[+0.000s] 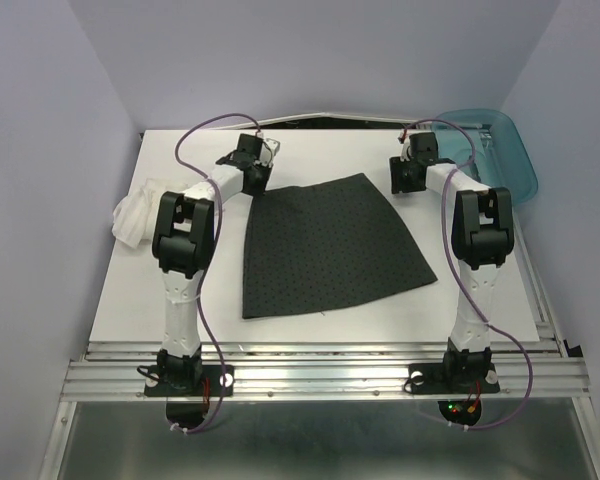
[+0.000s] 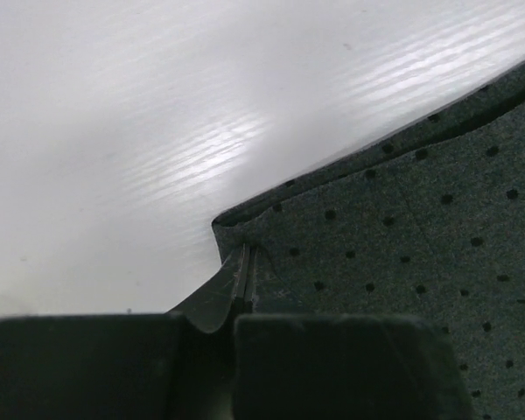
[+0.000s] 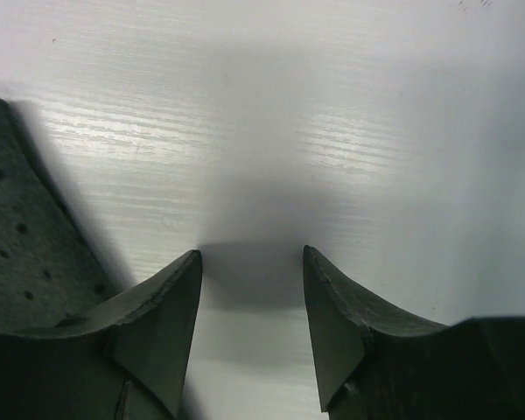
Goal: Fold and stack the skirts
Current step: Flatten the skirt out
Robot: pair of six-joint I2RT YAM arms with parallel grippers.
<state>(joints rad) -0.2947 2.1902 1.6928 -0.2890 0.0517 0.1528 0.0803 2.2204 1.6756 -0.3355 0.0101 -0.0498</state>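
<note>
top view: the dotted dark skirt (image 1: 330,245) lies spread flat at the centre of the table (image 1: 180,300); the white skirt (image 1: 135,218) is bunched at the table's 9 o'clock edge, well apart from it; a teal bin (image 1: 490,150) sits at about 1 o'clock; the left gripper (image 1: 258,152) is lowered at the dark skirt's 11 o'clock corner and the right gripper (image 1: 410,170) near its 1 o'clock corner; the fingertips of both are hidden under the wrists here, so no grip can be read from above.

left wrist view: the left gripper (image 2: 245,258) is seen pressed together, with the corner of the dark skirt (image 2: 402,254) pinched between the tips; how much cloth is caught cannot be made out.

right wrist view: the right gripper (image 3: 252,258) is held apart over bare table; only a sliver of the dark skirt (image 3: 22,236) is seen at 9 o'clock, beside the left finger; whether that finger touches it is unclear.

the step in hand is judged to be the taking of the far corners for a first fold; next, the right jaws would need to be shifted toward 9 o'clock onto the cloth and closed before any lift.
</note>
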